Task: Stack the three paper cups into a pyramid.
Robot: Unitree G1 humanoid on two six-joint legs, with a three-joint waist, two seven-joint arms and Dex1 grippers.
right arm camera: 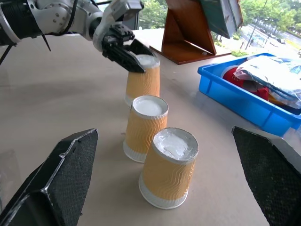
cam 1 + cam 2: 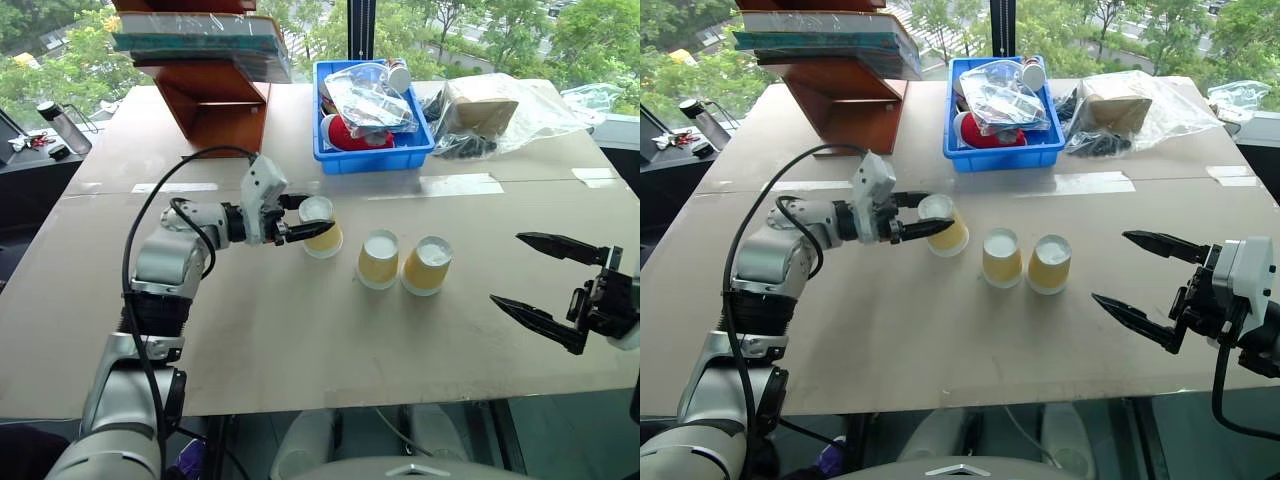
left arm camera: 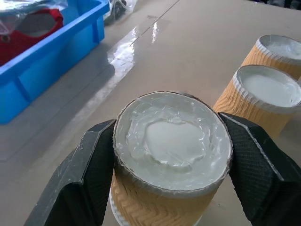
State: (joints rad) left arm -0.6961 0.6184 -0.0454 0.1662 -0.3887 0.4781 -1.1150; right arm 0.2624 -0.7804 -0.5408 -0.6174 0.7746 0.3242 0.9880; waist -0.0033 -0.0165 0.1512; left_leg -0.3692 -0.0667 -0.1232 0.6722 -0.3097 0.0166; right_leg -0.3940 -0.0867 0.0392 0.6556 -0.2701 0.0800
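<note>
Left gripper (image 2: 312, 220) clamped, arm reaching forward; right gripper (image 2: 545, 275) spread wide, hovering.

Three paper cups (image 1: 155, 141), yellow-tan ribbed sides, white rims, all inverted with white bases up. Two upright on the table, just beside each other, not touching. Third cup (image 2: 322, 226) at 10 o'clock from that pair, near it, apart from both, tilted slightly. No pyramid formed yet.
</note>
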